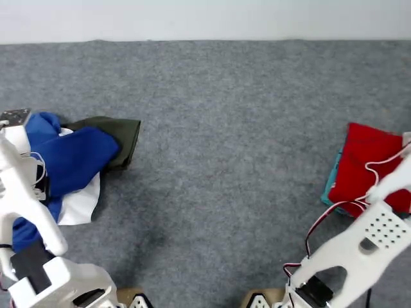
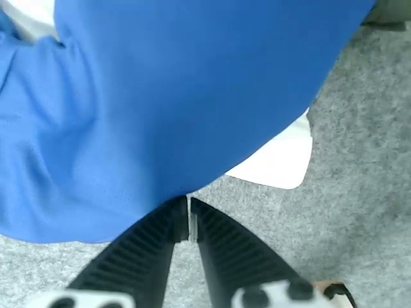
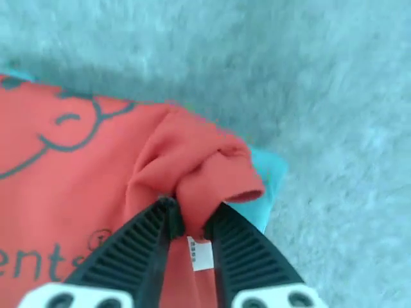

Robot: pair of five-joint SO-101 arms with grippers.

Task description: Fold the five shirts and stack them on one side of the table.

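Note:
A blue shirt (image 1: 74, 160) lies crumpled at the table's left edge on top of a white shirt (image 1: 83, 204) and a dark green shirt (image 1: 122, 136). My left gripper (image 2: 188, 215) is shut and empty over the blue shirt (image 2: 180, 96) at its near hem, and the white shirt (image 2: 282, 160) pokes out beneath. At the right edge a folded red shirt (image 1: 371, 165) rests on a teal shirt (image 1: 330, 185). My right gripper (image 3: 191, 224) is shut on a bunched corner of the red shirt (image 3: 192, 167), with the teal shirt (image 3: 266, 168) showing under it.
Grey carpet-like table cover (image 1: 231, 141) spreads wide between the two piles. A white wall runs along the far edge. The left arm (image 1: 26, 199) stands over the left pile; the right arm (image 1: 359, 244) rises from the front right, with red and white wires.

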